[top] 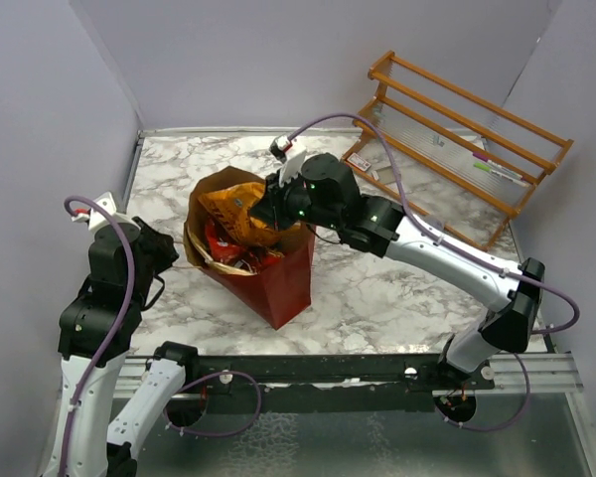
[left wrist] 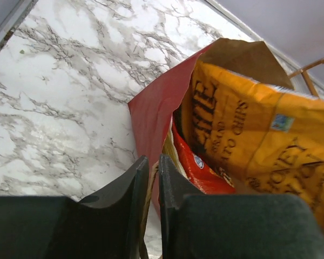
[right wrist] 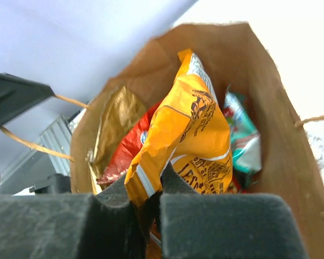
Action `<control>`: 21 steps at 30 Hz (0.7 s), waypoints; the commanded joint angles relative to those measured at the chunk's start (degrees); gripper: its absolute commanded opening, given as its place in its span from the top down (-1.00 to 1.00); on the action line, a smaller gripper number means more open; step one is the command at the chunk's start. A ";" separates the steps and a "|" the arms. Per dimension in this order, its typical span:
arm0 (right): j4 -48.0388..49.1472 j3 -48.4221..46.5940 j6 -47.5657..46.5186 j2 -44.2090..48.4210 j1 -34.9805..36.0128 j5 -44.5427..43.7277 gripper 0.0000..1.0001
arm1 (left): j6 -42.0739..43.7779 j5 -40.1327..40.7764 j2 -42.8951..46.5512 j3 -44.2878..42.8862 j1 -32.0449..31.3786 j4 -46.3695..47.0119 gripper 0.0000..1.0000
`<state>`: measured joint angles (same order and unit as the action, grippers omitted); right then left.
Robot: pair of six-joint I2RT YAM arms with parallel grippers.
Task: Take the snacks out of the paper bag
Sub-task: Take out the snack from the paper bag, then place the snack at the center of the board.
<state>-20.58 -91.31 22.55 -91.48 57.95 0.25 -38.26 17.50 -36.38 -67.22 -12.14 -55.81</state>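
Where open, paper bag full of snacks.

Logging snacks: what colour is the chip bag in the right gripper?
Chip bag: orange, dark lettering; clearest in right wrist view.

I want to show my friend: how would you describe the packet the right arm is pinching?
On the marble table stands a dark red paper bag. From its open top rises the orange chip bag, in the right gripper. Only it is orange with dark lettering, unlike the red packet and teal packet beside it.
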 commanded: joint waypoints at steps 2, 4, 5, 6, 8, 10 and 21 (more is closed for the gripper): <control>10.28 -7.14 -7.54 5.64 0.32 -5.06 0.98 | 0.23 -0.92 0.79 0.95 -0.14 1.65 0.91; 11.39 -9.22 -9.54 6.43 0.28 -8.63 0.98 | 0.11 -0.11 1.08 1.00 -0.16 2.61 1.00; 12.14 -9.91 -10.81 6.86 0.31 -10.40 0.98 | 0.13 0.32 1.32 1.10 -0.12 3.39 1.00; 13.24 -10.17 -12.40 7.63 0.32 -11.86 0.97 | 0.35 0.79 1.46 1.27 -0.11 4.36 1.00; 16.11 -9.49 -16.13 10.20 0.31 -15.26 0.98 | 1.09 1.76 1.65 1.34 -0.11 6.43 1.00; 19.45 -7.65 -19.92 12.91 0.31 -19.05 0.98 | 2.91 3.23 1.26 1.14 -0.16 8.64 1.00; 32.93 10.96 -41.57 20.56 0.23 -47.03 0.97 | 13.00 15.61 -4.77 -2.28 -0.12 15.19 1.00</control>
<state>5.54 -87.50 -8.93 -70.19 58.06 -33.17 -30.50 24.91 -40.62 -66.17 -12.25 -47.86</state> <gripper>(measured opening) 0.046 0.019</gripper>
